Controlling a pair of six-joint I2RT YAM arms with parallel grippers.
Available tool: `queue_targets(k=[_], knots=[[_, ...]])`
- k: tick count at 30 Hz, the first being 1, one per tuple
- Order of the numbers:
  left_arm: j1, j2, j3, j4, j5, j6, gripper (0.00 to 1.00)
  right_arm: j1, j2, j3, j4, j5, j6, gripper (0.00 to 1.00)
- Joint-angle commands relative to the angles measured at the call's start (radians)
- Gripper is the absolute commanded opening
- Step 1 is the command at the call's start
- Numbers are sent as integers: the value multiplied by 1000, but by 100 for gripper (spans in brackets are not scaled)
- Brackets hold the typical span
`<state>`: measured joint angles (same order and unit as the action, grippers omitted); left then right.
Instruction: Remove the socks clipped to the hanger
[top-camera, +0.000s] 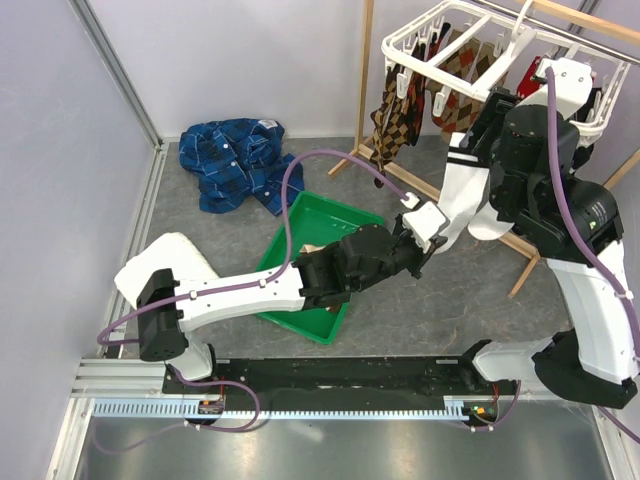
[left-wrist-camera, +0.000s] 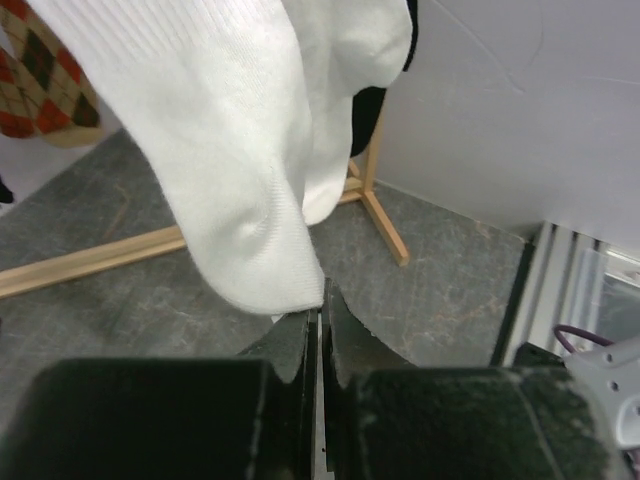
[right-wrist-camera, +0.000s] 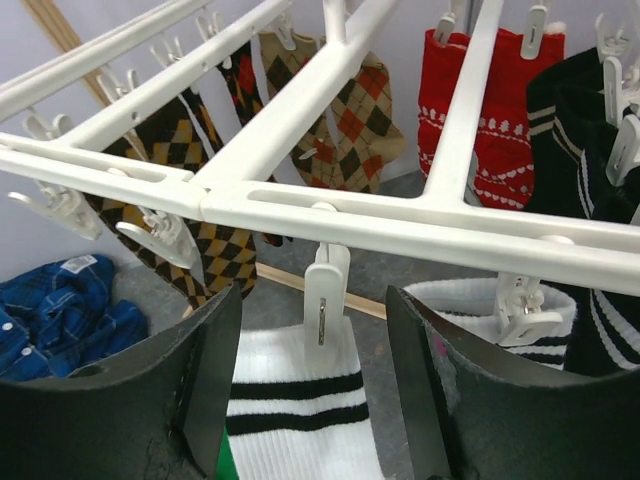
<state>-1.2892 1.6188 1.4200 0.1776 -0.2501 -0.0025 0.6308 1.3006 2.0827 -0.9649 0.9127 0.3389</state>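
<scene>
Your left gripper (left-wrist-camera: 318, 312) has its fingers pressed together on the very toe of a hanging white sock (left-wrist-camera: 250, 200). The bite looks thin, so draw down gently. Your right gripper (right-wrist-camera: 312, 330) stands spread either side of the clip (right-wrist-camera: 328, 280) under the hanger (right-wrist-camera: 400, 225); free that clip first. Clipped beyond, you have one white striped sock (right-wrist-camera: 290, 400), one red sock (right-wrist-camera: 480, 110) and at least three argyle socks (right-wrist-camera: 345, 130). The black socks (right-wrist-camera: 580, 130) cannot be counted.

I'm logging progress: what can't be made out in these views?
Top view: green tray, contents mostly hidden by left arm.
Left wrist view: white sock, cuff cut off by top edge; whether left hand pinches its toe, unclear.
Right wrist view: striped sock, foot cut off below.
</scene>
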Motion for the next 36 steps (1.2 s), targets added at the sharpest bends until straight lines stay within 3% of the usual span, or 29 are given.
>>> queue_targets(k=[1, 6, 12, 20, 31, 36], knots=[[56, -86, -12, -3, 133, -147, 2, -2, -60, -6, 87, -73, -40, 67], [148, -111, -12, -21, 319, -263, 1, -2, -90, -84, 219, -176, -144, 68], [240, -102, 10, -26, 534, -405, 2, -3, -80, -91, 229, -354, -155, 72], [307, -80, 48, -66, 672, -510, 2, -32, -133, -182, 252, -451, -147, 74], [360, -85, 48, -124, 738, -541, 2, -120, -87, -107, 172, -592, -107, 77], [381, -79, 56, -144, 762, -557, 2, -181, -121, -150, 155, -584, -92, 77]])
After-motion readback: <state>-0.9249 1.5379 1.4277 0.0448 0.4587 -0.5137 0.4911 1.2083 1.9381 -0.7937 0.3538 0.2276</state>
